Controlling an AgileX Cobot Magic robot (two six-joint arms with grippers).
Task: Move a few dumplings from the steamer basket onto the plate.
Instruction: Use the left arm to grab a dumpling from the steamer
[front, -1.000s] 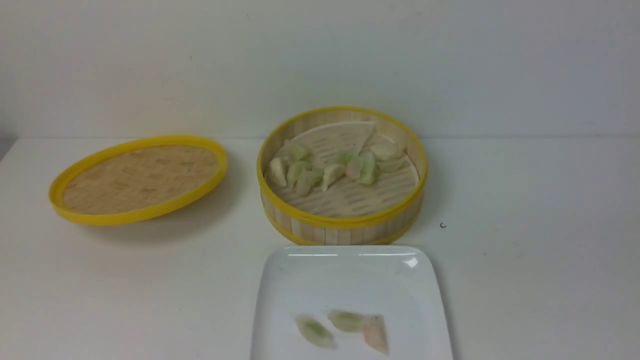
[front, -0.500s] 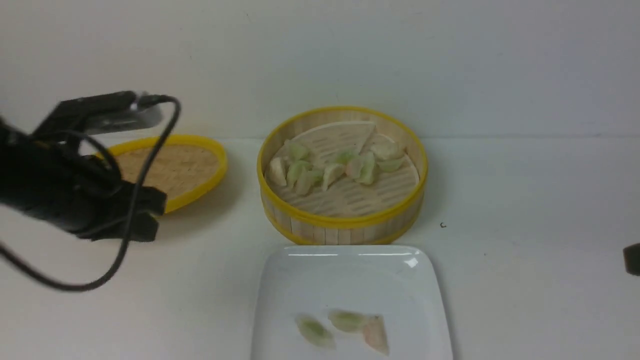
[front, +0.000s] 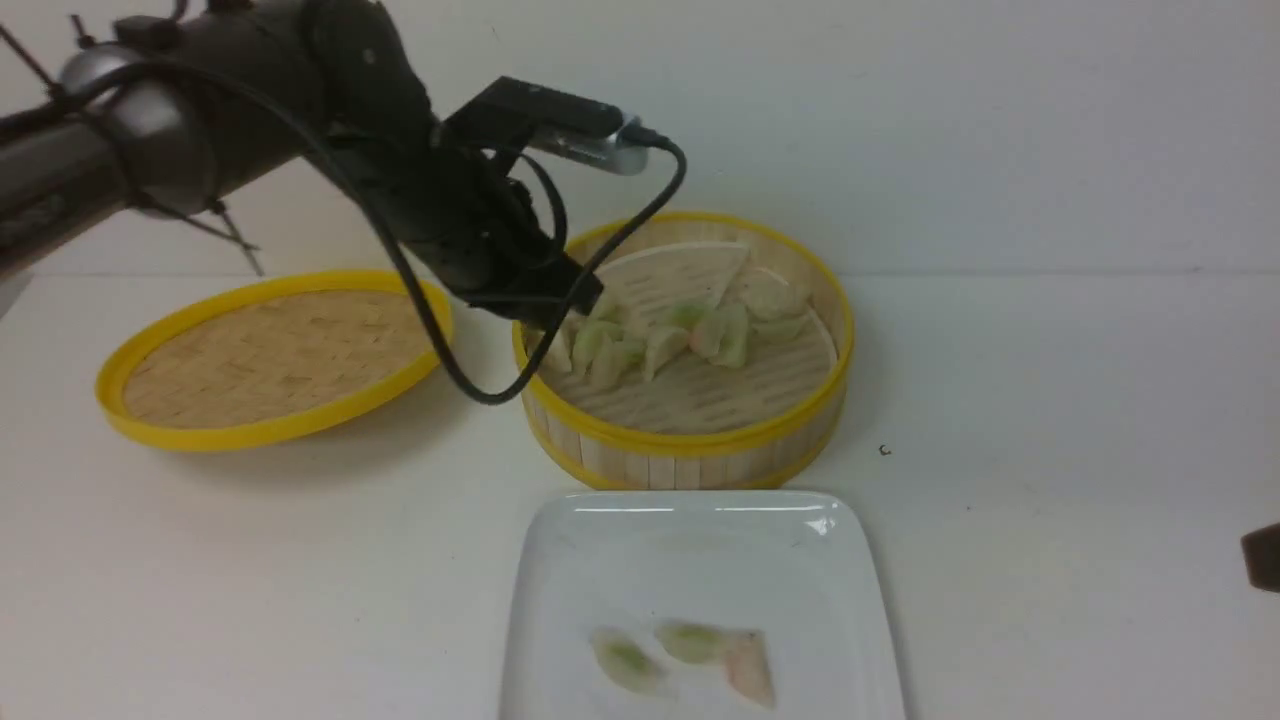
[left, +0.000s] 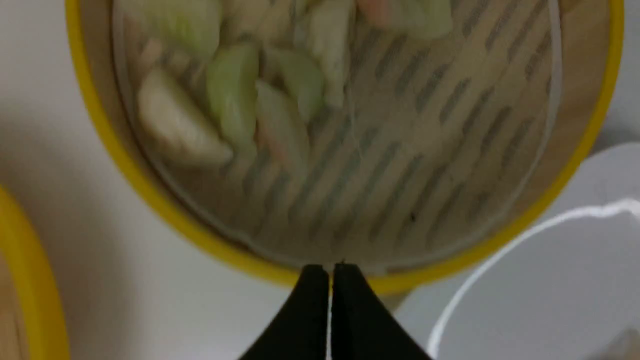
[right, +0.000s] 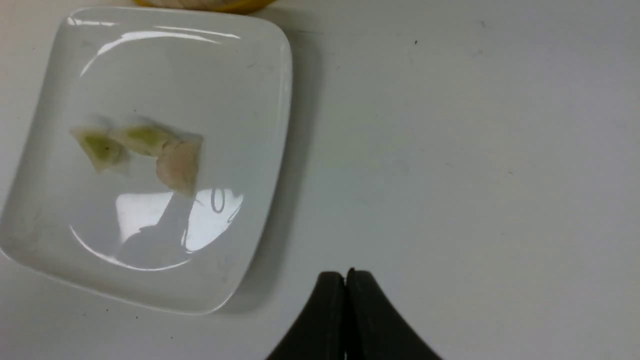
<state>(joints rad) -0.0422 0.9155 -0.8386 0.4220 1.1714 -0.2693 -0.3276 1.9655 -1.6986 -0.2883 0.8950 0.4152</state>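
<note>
Mia: Where are the dumplings?

Sam: Lots of them are in the steamer basket (front: 680, 452). It's by the far edge of the worktop (front: 1050, 430), about in the middle. Those dumplings (front: 665, 350) lie in a bunch near its left side and across to the right. The floor by the basket's near rim is bare.

Mia: Are any on the plate?

Sam: Yes, three! Two are green (front: 628, 662) and one is pink (front: 748, 668). The pink one touches one of the green ones. The plate (front: 700, 560) is on the robot's side of the basket.

Mia: What's the left hand (left: 331, 272) doing?

Sam: It's up over the left rim of the basket. Its two fingers are closed, with just a thin line between them, and they hold nothing. I can't tell if they touch the basket.

Mia: And the right hand (right: 345, 276)?

Sam: That one is shut too, and it holds nothing. It's over the right part of the worktop, to the right of the plate.

Mia: What's the flat round thing?

Sam: A woven lid (front: 280, 360) with a yellow rim. It's near the far left corner of the worktop, and it sits tilted. The left arm (front: 400, 170) reaches over past it.
</note>
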